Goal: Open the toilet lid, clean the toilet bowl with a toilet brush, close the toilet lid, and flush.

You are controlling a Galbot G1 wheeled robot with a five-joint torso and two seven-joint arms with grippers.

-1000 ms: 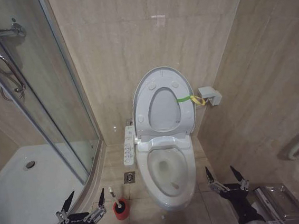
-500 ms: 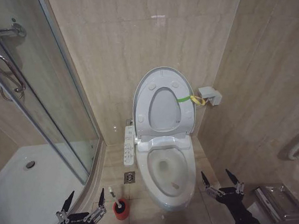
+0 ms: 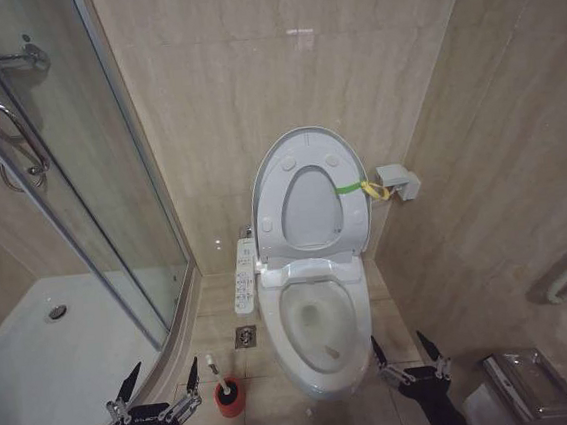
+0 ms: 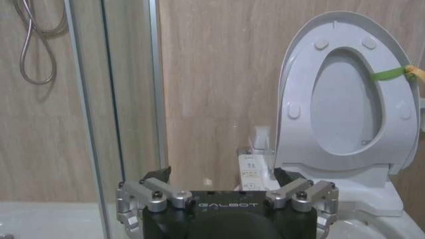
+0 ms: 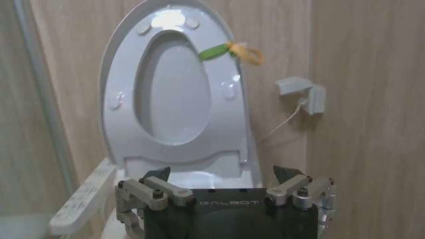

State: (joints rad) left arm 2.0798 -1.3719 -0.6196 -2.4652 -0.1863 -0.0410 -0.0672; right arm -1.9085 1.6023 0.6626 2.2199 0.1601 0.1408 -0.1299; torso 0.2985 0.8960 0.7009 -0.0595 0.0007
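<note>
Left gripper (image 3: 155, 384) low beside the shower tray (image 3: 38, 372), fingers (image 3: 191, 374) spread wide, empty, touching nothing. Right gripper (image 3: 407, 353) low at the right of the toilet bowl (image 3: 319, 322), fingers spread just as wide, empty, near the bowl's rim but apart from it. Toilet lid (image 3: 308, 192) stood raised against the wall, seat up with it, yellow-green strap (image 3: 359, 186) at its right edge. Bowl open; contents hard to read, possibly a little water. Toilet brush (image 3: 216, 372) stood tilted in red cup holder (image 3: 229, 398) on the floor, between left gripper and bowl.
</note>
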